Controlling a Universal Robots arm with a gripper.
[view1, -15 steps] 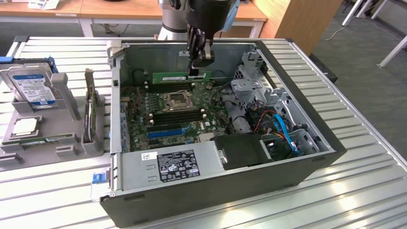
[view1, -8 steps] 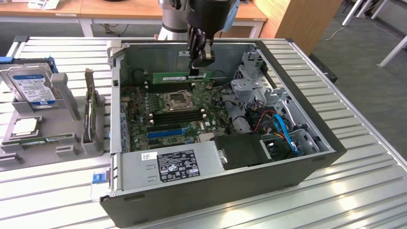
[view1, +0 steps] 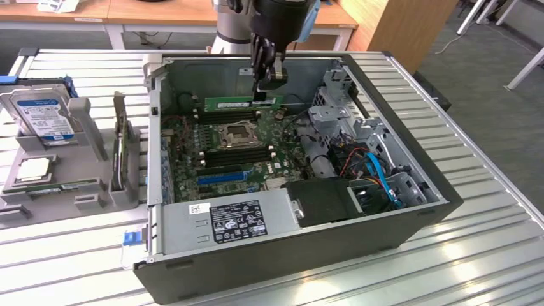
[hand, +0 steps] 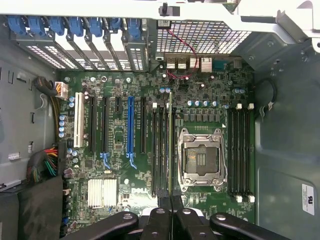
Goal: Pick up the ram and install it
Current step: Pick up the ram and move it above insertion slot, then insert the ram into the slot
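Exterior view: the gripper (view1: 269, 95) is seen down inside the open computer case (view1: 297, 261), closed on the ram (view1: 229, 102), which is held level, edge down, over the motherboard (view1: 285, 137) at twelve o'clock from the CPU socket (view1: 236, 134). On the wrist view, the ram is caught edge-on between the fingers (hand: 161, 220), lined up along the memory slots (hand: 159, 150) beside the socket; whether it is seated cannot be told. A hard drive (view1: 41, 115) is propped at nine o'clock of the case.
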